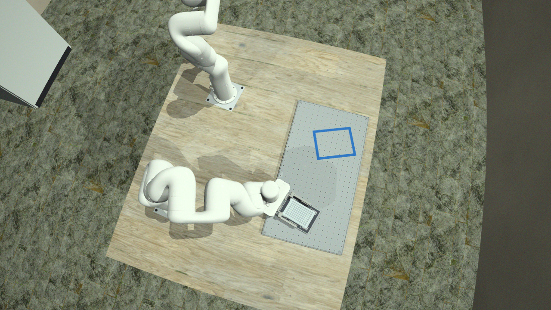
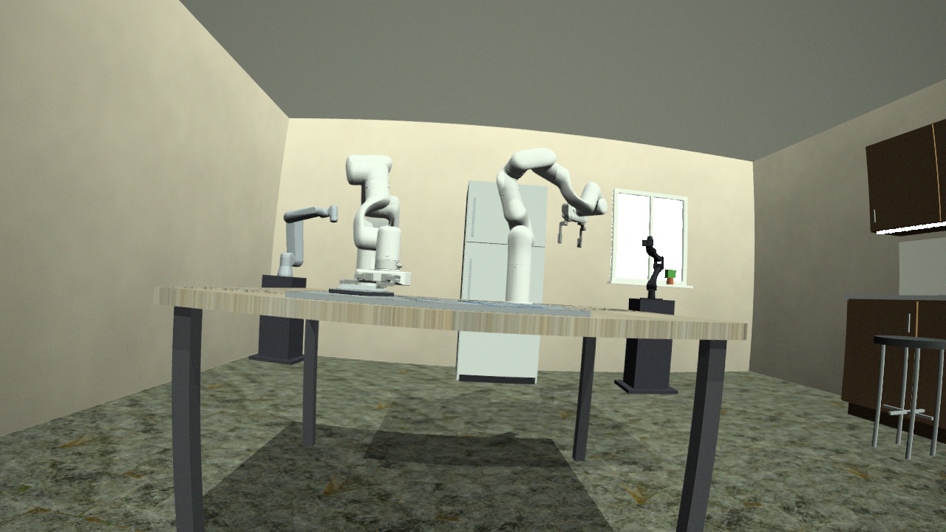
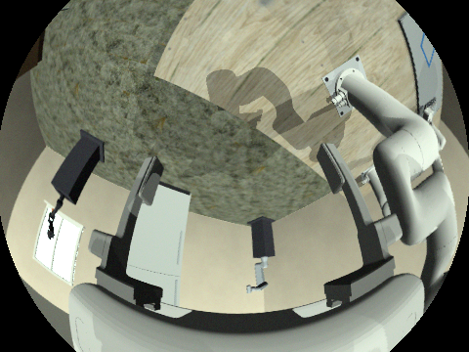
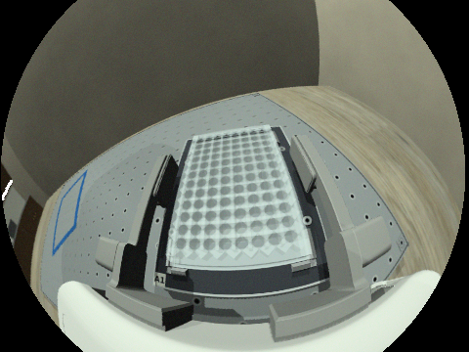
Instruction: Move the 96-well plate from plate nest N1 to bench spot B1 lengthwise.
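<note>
The clear 96-well plate (image 1: 299, 212) (image 4: 236, 196) sits in the dark plate nest N1 (image 1: 312, 221) (image 4: 244, 284). My right gripper (image 1: 300, 214) (image 4: 234, 156) is low over the nest, with one finger along each long side of the plate. A gap shows between each finger and the plate, so it is open and holds nothing. The blue taped outline of B1 (image 1: 331, 129) (image 4: 64, 241) (image 3: 425, 56) has nothing inside it. My left gripper (image 2: 570, 243) (image 3: 240, 163) is wide open and empty, high up and away from the plate.
The grey perforated board (image 1: 308, 173) carries both the nest and the outline. The left arm (image 1: 221, 82) (image 2: 519, 264) stands folded back, away from the board. The right arm (image 1: 219, 196) reaches over the wooden table (image 1: 215, 265) to the board's near-left edge.
</note>
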{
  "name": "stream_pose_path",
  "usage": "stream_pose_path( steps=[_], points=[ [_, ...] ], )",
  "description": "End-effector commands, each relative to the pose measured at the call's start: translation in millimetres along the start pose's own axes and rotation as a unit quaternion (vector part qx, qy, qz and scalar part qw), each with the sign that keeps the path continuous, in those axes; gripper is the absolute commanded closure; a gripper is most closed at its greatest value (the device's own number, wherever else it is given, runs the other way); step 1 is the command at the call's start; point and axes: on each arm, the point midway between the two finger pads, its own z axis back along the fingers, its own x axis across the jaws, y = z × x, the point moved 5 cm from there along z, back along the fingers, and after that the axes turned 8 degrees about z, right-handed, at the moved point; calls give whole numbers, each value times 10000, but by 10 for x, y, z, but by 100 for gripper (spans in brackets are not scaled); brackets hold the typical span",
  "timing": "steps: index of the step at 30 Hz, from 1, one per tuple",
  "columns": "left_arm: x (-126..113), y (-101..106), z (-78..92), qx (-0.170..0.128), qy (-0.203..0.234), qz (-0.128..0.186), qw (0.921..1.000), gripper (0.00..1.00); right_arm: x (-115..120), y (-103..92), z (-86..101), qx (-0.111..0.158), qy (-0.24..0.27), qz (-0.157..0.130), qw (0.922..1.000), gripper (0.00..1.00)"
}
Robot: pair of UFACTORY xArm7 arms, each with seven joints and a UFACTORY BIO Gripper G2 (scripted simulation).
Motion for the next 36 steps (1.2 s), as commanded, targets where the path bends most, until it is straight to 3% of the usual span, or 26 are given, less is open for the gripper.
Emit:
stream_pose_path(
  steps=[1, 6, 7, 36],
  points=[
    [4, -3, 11, -9, -14, 0, 10000, 0, 5, -19, -11, -18, 2, -11, 10000, 63],
    [4, -3, 11, -9, -14, 0, 10000, 0, 5, -18, -11, -18, 2, -11, 10000, 63],
    [4, -3, 11, -9, -14, 0, 10000, 0, 5, -19, -11, -18, 2, -11, 10000, 100],
    [4, -3, 11, -9, -14, 0, 10000, 0, 5, -19, -11, -18, 2, -11, 10000, 100]
  ],
)
